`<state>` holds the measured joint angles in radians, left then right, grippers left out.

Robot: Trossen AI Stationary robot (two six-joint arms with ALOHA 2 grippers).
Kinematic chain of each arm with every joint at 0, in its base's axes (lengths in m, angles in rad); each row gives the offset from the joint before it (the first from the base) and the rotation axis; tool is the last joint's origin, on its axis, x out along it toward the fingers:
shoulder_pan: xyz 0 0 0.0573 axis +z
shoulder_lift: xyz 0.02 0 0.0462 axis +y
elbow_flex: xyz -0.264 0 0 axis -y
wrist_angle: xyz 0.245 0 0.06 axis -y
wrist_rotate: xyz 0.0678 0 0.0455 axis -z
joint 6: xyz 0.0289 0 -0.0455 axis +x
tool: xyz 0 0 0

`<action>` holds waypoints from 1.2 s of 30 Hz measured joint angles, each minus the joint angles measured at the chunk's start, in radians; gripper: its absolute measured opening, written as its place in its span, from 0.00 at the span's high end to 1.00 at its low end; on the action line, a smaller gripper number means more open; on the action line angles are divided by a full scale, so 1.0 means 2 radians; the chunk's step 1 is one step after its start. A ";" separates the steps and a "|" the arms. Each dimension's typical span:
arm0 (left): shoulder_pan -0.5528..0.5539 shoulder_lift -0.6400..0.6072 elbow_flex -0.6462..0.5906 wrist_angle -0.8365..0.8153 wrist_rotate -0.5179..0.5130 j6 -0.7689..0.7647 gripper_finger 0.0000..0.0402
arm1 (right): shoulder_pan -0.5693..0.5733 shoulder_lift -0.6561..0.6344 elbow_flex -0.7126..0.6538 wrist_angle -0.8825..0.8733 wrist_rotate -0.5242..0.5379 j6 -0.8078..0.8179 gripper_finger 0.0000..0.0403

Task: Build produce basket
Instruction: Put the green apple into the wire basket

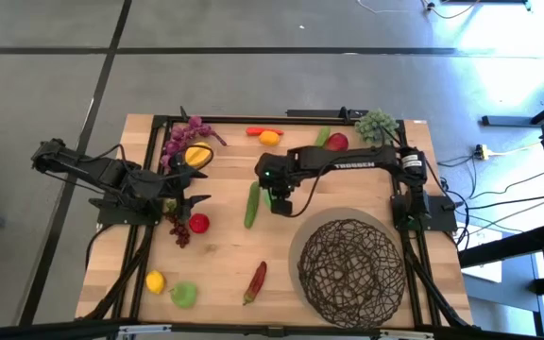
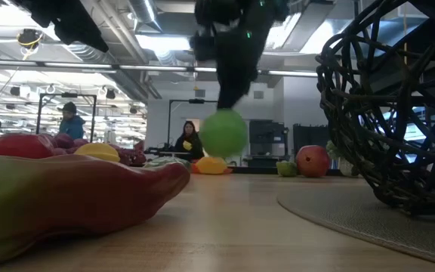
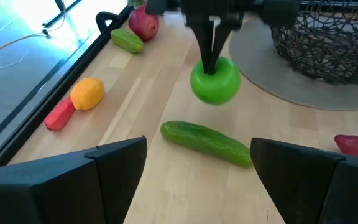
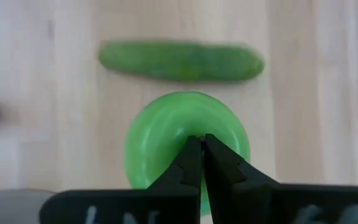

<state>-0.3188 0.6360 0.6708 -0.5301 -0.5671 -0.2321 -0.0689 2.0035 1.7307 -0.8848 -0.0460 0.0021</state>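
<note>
A green apple [image 3: 215,81] hangs under my right gripper [image 4: 197,149], which is shut on it above the table's middle, just right of the green cucumber [image 1: 251,204] lying on the wood. The apple shows clear of the tabletop in the low view [image 2: 223,133]. The dark woven basket [image 1: 350,269] stands on a round grey mat at the near right. My left gripper [image 1: 192,187] waits open at the table's left, with nothing between its fingers [image 3: 117,168]. My right gripper pinches the apple at the hollow in the middle of its top [image 4: 185,127], between its two fingertips [image 3: 211,53]. The fingers come from above, pointing steeply down. The apple hangs upright below them, lifted clear of the table.
A red chili [image 1: 256,280], a lemon [image 1: 155,281] and a green fruit [image 1: 184,294] lie near the front edge. A red apple [image 1: 199,223] and purple grapes [image 1: 185,135] sit by my left gripper. More produce lines the far edge [image 1: 337,143].
</note>
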 joint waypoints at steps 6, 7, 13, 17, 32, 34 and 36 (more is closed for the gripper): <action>0.001 0.004 0.000 0.001 0.024 0.000 0.30 | 0.000 0.000 0.094 -0.071 0.002 0.025 1.00; 0.003 0.006 0.000 0.001 0.033 0.000 0.30 | 0.000 -0.001 0.110 -0.082 0.002 0.027 1.00; 0.035 0.035 0.028 0.001 0.086 0.033 0.30 | 0.000 -0.001 0.186 -0.151 0.019 0.040 1.00; 0.059 0.067 0.061 -0.002 0.104 0.061 0.30 | 0.006 -0.001 0.224 -0.206 0.027 0.057 1.00; 0.107 0.168 0.139 -0.003 0.177 0.095 0.30 | 0.082 -0.051 0.277 -0.342 0.096 0.200 1.00; 0.107 0.168 0.148 -0.002 0.177 0.095 0.30 | 0.098 -0.078 0.255 -0.344 0.124 0.235 1.00; 0.107 0.168 0.152 0.005 0.176 0.095 0.30 | 0.113 -0.112 0.220 -0.342 0.144 0.273 1.00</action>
<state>-0.1040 0.9714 0.9742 -0.5209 -0.2142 -0.0414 0.1574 1.7805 2.1713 -1.5687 0.2420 0.5477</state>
